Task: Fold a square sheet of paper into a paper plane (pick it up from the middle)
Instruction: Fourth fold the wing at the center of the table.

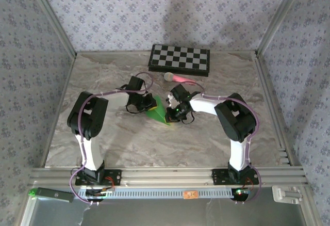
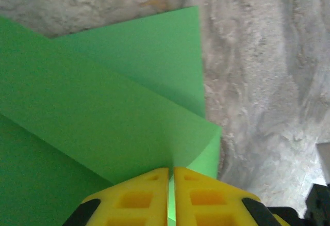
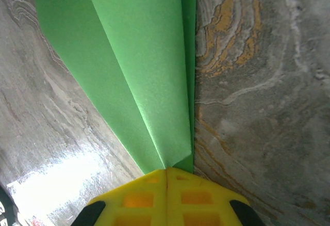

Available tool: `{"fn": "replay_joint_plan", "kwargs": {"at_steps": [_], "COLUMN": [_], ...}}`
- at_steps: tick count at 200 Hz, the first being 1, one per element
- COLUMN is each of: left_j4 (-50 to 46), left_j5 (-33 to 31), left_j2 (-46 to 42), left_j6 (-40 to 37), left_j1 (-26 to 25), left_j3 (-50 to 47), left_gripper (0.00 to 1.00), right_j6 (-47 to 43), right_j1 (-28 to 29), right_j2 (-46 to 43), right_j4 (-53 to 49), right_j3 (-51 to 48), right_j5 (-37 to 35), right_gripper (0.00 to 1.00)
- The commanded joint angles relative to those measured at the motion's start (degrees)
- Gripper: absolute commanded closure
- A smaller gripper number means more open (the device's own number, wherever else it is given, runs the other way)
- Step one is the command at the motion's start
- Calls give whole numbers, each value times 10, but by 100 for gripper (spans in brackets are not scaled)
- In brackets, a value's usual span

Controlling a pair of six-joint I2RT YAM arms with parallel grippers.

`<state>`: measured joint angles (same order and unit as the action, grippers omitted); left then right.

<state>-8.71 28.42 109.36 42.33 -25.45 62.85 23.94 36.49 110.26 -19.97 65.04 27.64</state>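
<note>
The square sheet of paper (image 1: 159, 112) is bright green and folded into a narrow, pointed wedge, the shape of a paper plane. It lies between both grippers at the table's middle. My left gripper (image 1: 150, 103) is shut on the wide end; in the left wrist view its yellow fingers (image 2: 139, 197) pinch a fold of the layered paper (image 2: 103, 97). My right gripper (image 1: 173, 113) is shut on the pointed end. In the right wrist view the creased paper (image 3: 139, 66) narrows down into the shut gripper (image 3: 166, 172).
A black-and-white checkered board (image 1: 179, 59) lies at the back of the marble-patterned table (image 1: 129, 138). A pink-handled microphone (image 1: 178, 77) lies just in front of it, close behind the right arm. Wallpapered walls close in three sides.
</note>
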Motion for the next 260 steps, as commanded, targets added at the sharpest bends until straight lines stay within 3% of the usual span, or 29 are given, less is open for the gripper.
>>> {"fn": "replay_joint_plan", "kwargs": {"at_steps": [1,31,69,160,260], "left_j4": [-7,-26,-30,-25,-32], "left_j5": [-16,-34,-44,-36,-44], "left_j2": [14,27,28,30,38], "left_j6": [-4,-7,-6,-3,4], "left_j1": [2,2,2,2,2], "left_j3": [25,23,11,1,-3], "left_gripper": [90,92,92,93,93], "right_j6": [-4,-3,32,77,64], "right_j1": [8,8,10,11,11], "right_j2": [36,-5,-34,49,76], "right_j4": [-67,-58,0,44,37], "right_j3": [-30,22,65,99,86], "right_j5": [-54,-1,-15,-17,-11], "right_gripper": [95,92,90,99,99]}}
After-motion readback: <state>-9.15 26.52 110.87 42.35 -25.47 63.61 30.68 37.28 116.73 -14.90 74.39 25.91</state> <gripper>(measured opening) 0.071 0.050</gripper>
